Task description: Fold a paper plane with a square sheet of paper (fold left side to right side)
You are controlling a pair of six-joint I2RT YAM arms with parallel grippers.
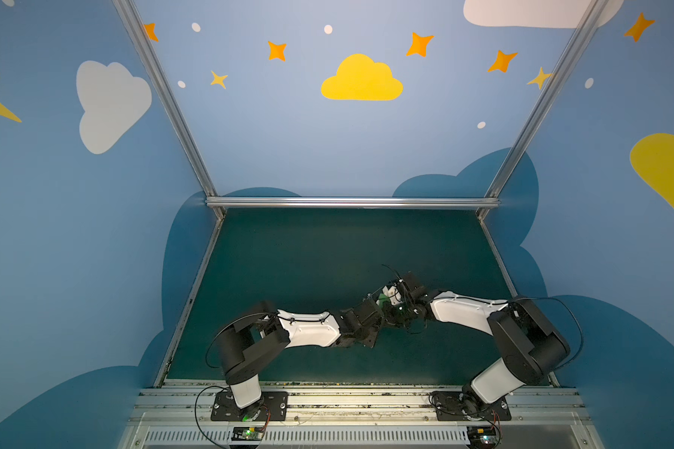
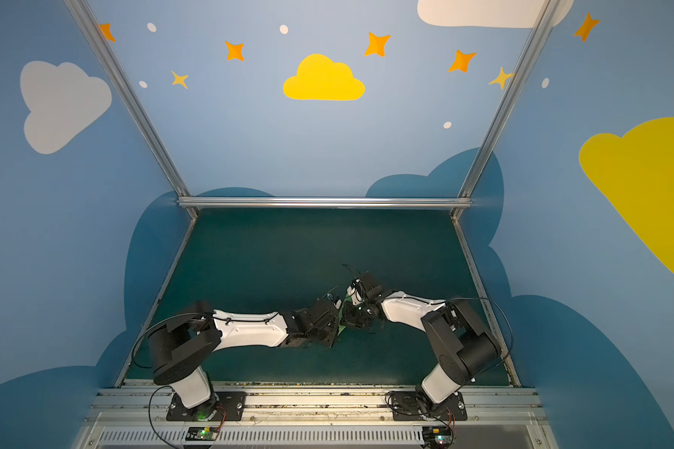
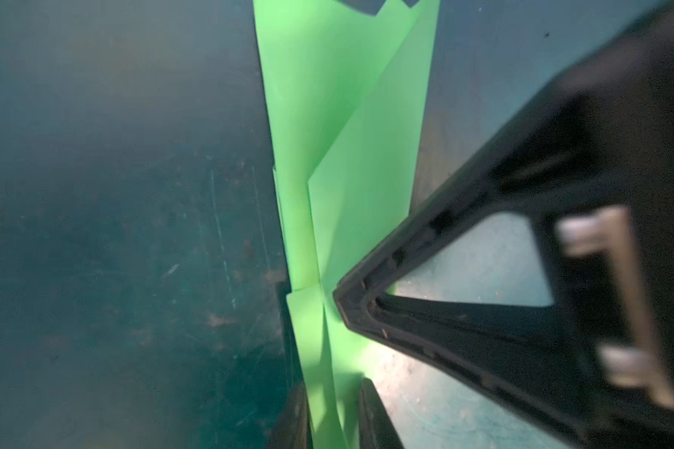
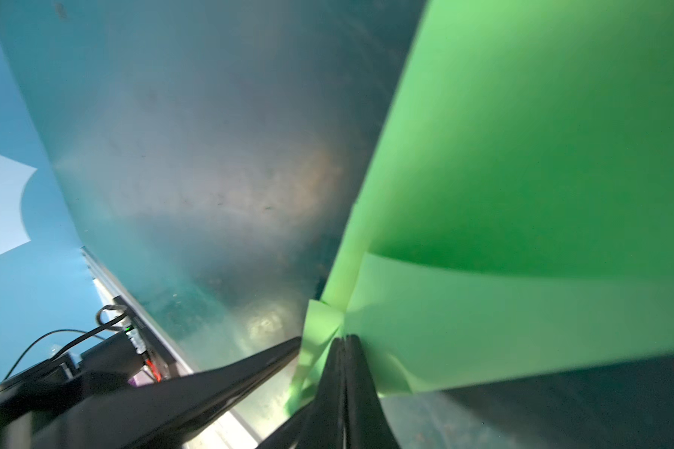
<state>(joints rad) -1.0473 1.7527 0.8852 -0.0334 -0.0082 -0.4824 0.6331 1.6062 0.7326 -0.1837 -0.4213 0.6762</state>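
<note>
Holding the paper plane (image 3: 339, 116) between both arms, near the middle of the mat (image 1: 327, 248). Left gripper (image 3: 333, 388) clamped on its folded body, paper filling the gap. Right gripper (image 4: 344, 342) jaws together, tips against a crease; can't tell if a layer is pinched.

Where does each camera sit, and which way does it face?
Top views: high behind the bases, looking down on mat; left arm, right arm show.
Left wrist: looks along left pincer at paper; right pincer intrudes.
Right wrist: looks along shut right pincer at paper.
Shared: both wrist views show the paper, held by both pincers.
</note>
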